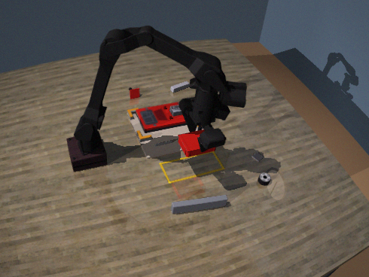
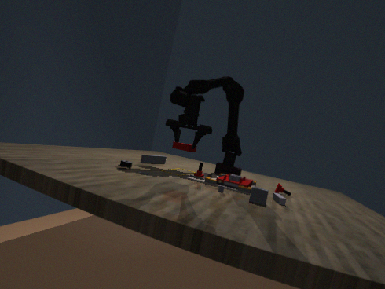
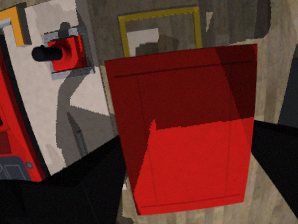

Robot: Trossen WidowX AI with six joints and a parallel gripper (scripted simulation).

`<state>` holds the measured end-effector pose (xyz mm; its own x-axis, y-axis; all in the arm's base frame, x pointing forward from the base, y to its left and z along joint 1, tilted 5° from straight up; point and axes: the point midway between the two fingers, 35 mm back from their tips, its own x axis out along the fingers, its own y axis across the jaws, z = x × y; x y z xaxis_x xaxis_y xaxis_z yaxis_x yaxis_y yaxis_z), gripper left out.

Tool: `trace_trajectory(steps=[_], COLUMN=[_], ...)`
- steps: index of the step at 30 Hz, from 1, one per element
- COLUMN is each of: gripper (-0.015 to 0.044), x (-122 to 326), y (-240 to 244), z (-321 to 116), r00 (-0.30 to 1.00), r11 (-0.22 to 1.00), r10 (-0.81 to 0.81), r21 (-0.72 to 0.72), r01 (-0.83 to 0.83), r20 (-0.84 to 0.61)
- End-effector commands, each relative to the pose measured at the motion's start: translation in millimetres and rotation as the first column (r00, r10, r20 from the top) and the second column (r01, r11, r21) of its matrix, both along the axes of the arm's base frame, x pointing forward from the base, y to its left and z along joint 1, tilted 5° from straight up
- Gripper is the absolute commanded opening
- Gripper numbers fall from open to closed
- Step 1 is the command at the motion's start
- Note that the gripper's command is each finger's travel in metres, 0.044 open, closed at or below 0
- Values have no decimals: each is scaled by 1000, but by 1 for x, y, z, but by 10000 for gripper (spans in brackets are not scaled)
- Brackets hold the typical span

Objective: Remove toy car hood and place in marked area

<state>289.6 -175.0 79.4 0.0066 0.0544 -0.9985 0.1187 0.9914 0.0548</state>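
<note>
The hood, a flat red box-shaped part (image 1: 189, 146) (image 2: 184, 147) (image 3: 200, 162), is in the air, roughly level. My gripper (image 1: 198, 140) (image 2: 185, 144) (image 3: 184, 135) is shut on it, with one finger at each side. In the exterior view a gap shows between the hood and the table. The marked area, a yellow outline (image 1: 184, 178) (image 3: 160, 12), lies on the table; the hood hides part of it in the wrist view. The red toy car (image 1: 175, 120) (image 2: 245, 182) (image 3: 12, 135) stands beside it on a pale board, without the hood.
A red piece with an upright black handle (image 2: 199, 173) (image 3: 72, 55) stands on the pale board (image 1: 169, 132). A long grey block (image 1: 199, 204) (image 2: 153, 159) lies in front of the marked area. A wheel (image 1: 264, 179) lies to its right. A red piece (image 1: 135, 93) and a pale block (image 1: 180, 86) lie behind the car.
</note>
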Motion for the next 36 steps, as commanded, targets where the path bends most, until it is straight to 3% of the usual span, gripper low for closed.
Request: trace_trajectory(steps=[1, 36], gripper=[0, 0], x=[0, 1], y=[-1, 0], z=[-3, -25], r00=[1000, 1000], r11=[1000, 1000], r10=[3, 3], r21=[-2, -2], r01=[-3, -3], r20=[-4, -4])
